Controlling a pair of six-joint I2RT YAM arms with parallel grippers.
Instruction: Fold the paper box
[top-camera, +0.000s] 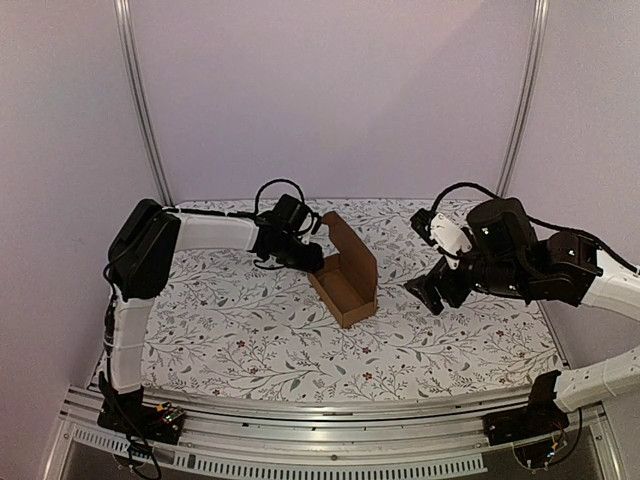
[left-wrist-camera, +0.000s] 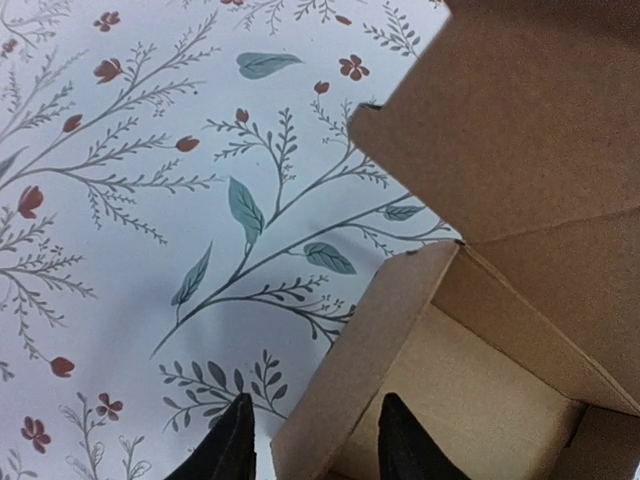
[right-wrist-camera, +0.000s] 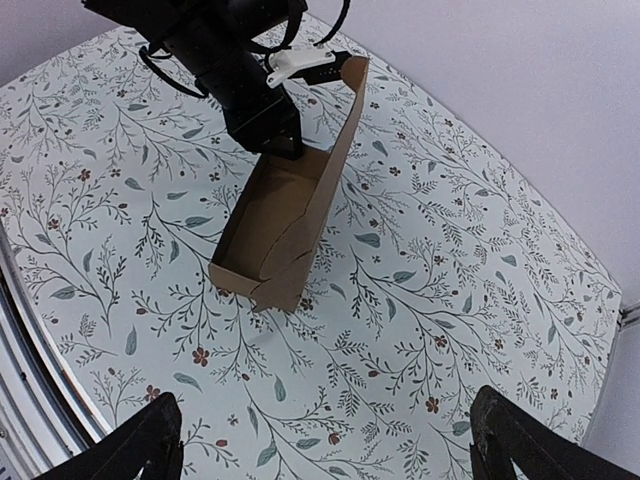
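Observation:
The paper box (top-camera: 343, 287) is a small brown open carton on the flowered table, with its long lid flap (top-camera: 352, 243) standing upright on the far side. My left gripper (top-camera: 308, 262) is at the box's far-left end. In the left wrist view its jaws (left-wrist-camera: 315, 440) are apart and straddle the end wall (left-wrist-camera: 360, 370), one finger outside and one inside the box (left-wrist-camera: 480, 390). My right gripper (top-camera: 420, 292) hangs open and empty to the right of the box, apart from it. The right wrist view shows the box (right-wrist-camera: 275, 225) well ahead of my spread right gripper (right-wrist-camera: 330, 445).
The flowered tablecloth (top-camera: 250, 340) covers the table. Metal frame posts (top-camera: 140, 100) stand at the back corners against plain walls. An aluminium rail (top-camera: 330, 430) runs along the near edge by the arm bases.

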